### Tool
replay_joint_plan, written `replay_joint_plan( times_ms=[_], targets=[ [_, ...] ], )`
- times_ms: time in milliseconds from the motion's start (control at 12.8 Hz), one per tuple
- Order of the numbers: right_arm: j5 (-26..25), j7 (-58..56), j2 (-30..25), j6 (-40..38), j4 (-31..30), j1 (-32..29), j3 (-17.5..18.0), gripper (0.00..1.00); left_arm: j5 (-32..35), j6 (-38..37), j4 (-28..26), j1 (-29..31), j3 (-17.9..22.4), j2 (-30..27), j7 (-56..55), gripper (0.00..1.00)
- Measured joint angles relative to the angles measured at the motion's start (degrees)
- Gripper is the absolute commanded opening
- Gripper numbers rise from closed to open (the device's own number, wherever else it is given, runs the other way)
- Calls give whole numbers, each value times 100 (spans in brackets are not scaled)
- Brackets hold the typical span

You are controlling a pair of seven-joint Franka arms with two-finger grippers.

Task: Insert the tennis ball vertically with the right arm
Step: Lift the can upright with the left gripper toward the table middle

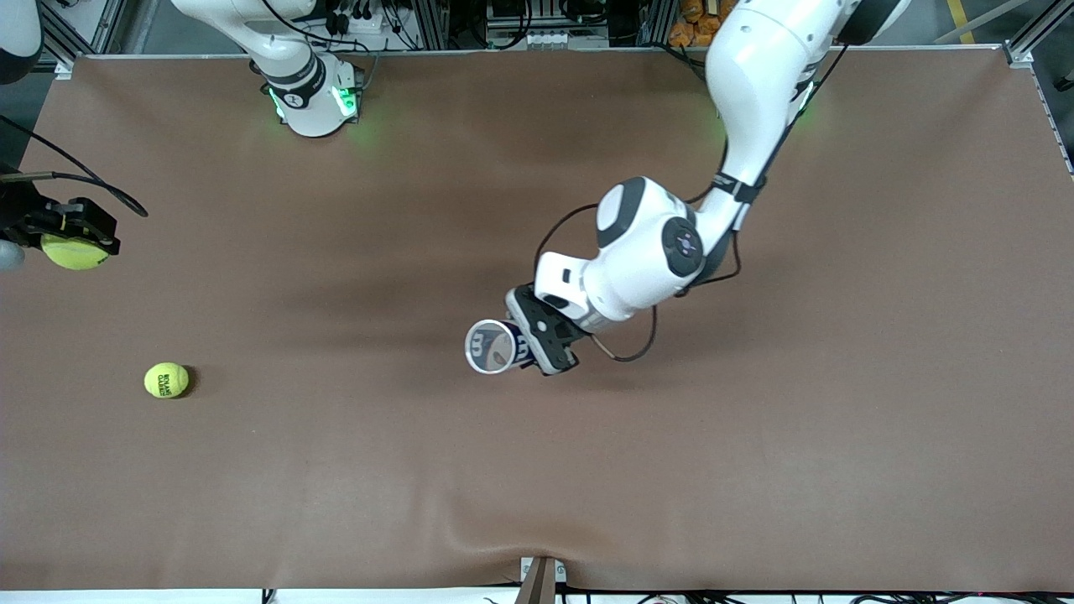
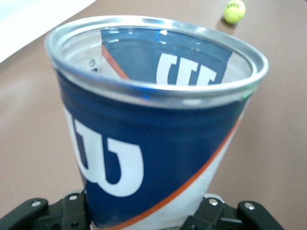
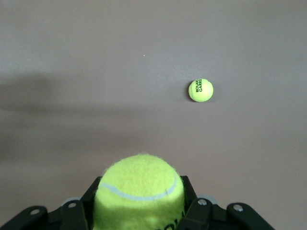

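We are midway through the task: the ball is already picked up, and bringing the container to it is what remains. Our right gripper (image 1: 80,239) hangs over the tabletop's edge at the right arm's end, its two black fingers clamped together on a yellow-green tennis ball (image 1: 74,251); in the right wrist view the same held ball (image 3: 139,191) sits snugly between the pads, its white seam showing. Our left gripper (image 1: 537,340) is near the middle of the tabletop, its fingers closed on the lower part of a blue and white ball can (image 1: 492,346). The can's silver-rimmed mouth is open and turned up toward the front camera, and from the left wrist view the can (image 2: 153,143) looks empty inside as far as we can see. A second tennis ball (image 1: 166,380) lies loose on the brown tabletop (image 1: 755,470), toward the right arm's end and nearer to the front camera's edge than the held ball; it is well apart from both grippers. The held ball and the can's mouth are also well apart, with bare tabletop between them. In our judgement, the next move calls for bringing the can over toward the right gripper with the left arm, lining the ball up directly above the rim, then lowering it straight down before letting go.
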Motion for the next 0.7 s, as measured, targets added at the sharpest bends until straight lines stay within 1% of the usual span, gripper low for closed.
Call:
replay_joint_plan(
  times_ms=[234, 545, 701],
  targets=[
    [0, 0, 7, 0, 7, 0, 0, 1, -659, 994, -21, -453, -8, 266, 0, 69],
    [0, 0, 9, 0, 11, 0, 0, 1, -1742, 2184, -62, -1101, -9, 446, 15, 70],
    [0, 0, 10, 0, 13, 0, -1, 1, -2141, 2735, -86, -1411, -9, 551, 18, 70]
  ],
)
